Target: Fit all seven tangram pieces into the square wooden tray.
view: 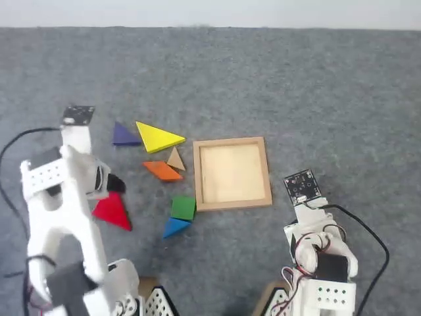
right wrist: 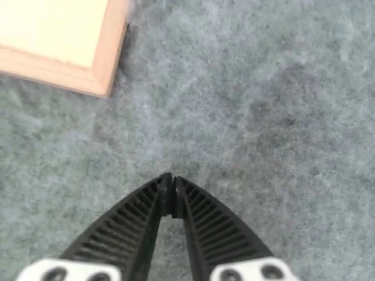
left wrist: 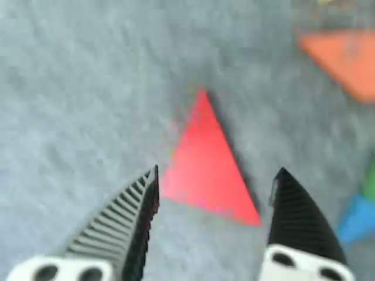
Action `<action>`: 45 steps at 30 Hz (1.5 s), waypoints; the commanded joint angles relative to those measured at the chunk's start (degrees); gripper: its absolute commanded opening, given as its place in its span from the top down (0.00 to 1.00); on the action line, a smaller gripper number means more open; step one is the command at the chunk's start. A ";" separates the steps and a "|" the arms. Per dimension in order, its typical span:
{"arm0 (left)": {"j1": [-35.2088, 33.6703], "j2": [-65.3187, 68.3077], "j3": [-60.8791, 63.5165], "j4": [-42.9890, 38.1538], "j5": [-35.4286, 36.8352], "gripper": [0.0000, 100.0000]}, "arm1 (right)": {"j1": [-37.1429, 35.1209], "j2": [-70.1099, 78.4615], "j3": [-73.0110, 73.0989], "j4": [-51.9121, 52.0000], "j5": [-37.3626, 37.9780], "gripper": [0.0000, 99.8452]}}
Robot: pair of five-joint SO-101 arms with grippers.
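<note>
The square wooden tray (view: 197, 175) lies empty at mid-table; its corner (right wrist: 109, 69) shows in the right wrist view. Left of it are scattered a purple triangle (view: 123, 135), a yellow triangle (view: 158, 137), a small tan triangle (view: 175, 159), an orange parallelogram (view: 162, 170), a green square (view: 183, 208), a blue triangle (view: 175, 227) and a red triangle (view: 112, 210). My left gripper (left wrist: 218, 174) hangs open just above the red triangle (left wrist: 205, 164), one finger on each side of it. My right gripper (right wrist: 171, 178) is shut on nothing above bare carpet, near the tray's front right corner.
Grey carpet covers the table. The left arm (view: 62, 197) stands over the left side, the right arm (view: 316, 257) at the front right. In the left wrist view the orange piece (left wrist: 345, 55) and the blue piece (left wrist: 357, 216) lie to the right of the red one.
</note>
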 commanded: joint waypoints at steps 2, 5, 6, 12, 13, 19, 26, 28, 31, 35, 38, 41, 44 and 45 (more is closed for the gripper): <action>-2.29 -5.36 3.74 2.81 4.40 0.70 | -0.31 -0.92 0.97 0.13 0.44 0.99; -5.27 -5.36 5.23 -0.79 8.62 0.70 | -0.31 -0.92 0.97 0.13 0.44 0.99; -6.15 -5.36 5.58 -1.32 9.67 0.70 | -0.31 -0.92 0.97 0.13 0.44 0.99; -6.77 -5.36 9.36 -3.60 10.46 0.70 | -0.31 -0.92 0.97 0.13 0.44 0.99; -6.77 -5.36 9.63 -4.22 10.46 0.70 | -0.31 -0.92 0.97 0.13 0.44 0.99; -5.89 -5.36 9.80 -4.75 3.08 0.70 | -0.31 -0.92 0.97 0.13 0.44 0.99; -6.07 -5.45 10.42 -4.75 5.45 0.70 | -0.31 -0.92 0.97 0.13 0.44 0.99; -5.89 -5.36 10.51 -4.48 5.71 0.70 | -0.31 -0.92 0.97 0.13 0.44 0.99; -5.98 -5.36 10.59 -4.31 5.71 0.70 | -0.31 -0.92 0.97 0.13 0.44 0.99; -6.07 -5.36 12.09 -4.75 5.36 0.70 | -0.31 -0.92 0.97 0.13 0.44 0.99; -6.07 -5.36 12.88 -6.33 4.57 0.70 | -0.31 -0.92 0.97 0.13 0.44 0.99; -6.07 -5.27 13.67 -7.30 4.31 0.70 | -0.31 -0.92 0.97 0.13 0.44 0.99; -6.07 -5.27 13.85 -9.23 4.84 0.70 | -0.31 -0.92 0.97 0.13 0.44 0.99; -6.07 -5.27 13.76 -9.76 5.01 0.70 | -0.31 -0.92 0.97 0.13 0.44 0.99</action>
